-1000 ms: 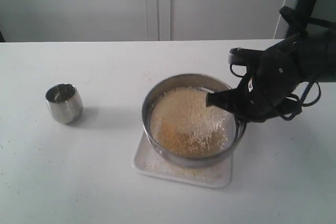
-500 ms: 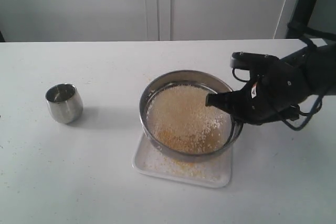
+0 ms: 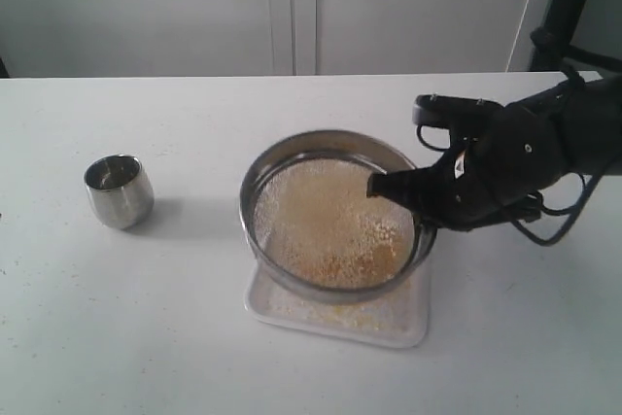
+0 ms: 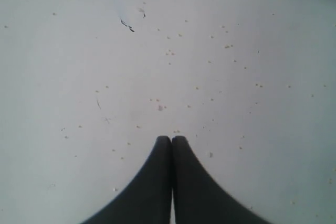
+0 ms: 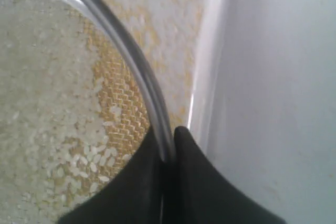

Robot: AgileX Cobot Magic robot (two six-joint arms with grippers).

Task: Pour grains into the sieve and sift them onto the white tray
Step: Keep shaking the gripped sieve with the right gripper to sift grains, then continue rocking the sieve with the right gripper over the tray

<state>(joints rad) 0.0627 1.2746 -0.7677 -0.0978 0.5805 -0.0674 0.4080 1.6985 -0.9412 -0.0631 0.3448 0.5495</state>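
Sieve (image 3: 248,216), one, holding grains (image 3: 330,230), is seen in the exterior view over the one white tray (image 3: 394,329), rim pinched by the right tool (image 3: 377,185); one cup (image 3: 119,191) is set aside. Left wrist: left tool (image 4: 171,141) closed, empty. Right wrist: thin rim pinch, so slipping is risked; meal could be spilled onto the tabletop (image 3: 146,337) where the sieve overhangs.

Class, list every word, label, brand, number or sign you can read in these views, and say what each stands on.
Readable text: none in any view.
On the housing of the right pincer, a small orange-and-white mark: too small and blurred to read.
The sieve, the steel cup and the white tray: no lettering visible.
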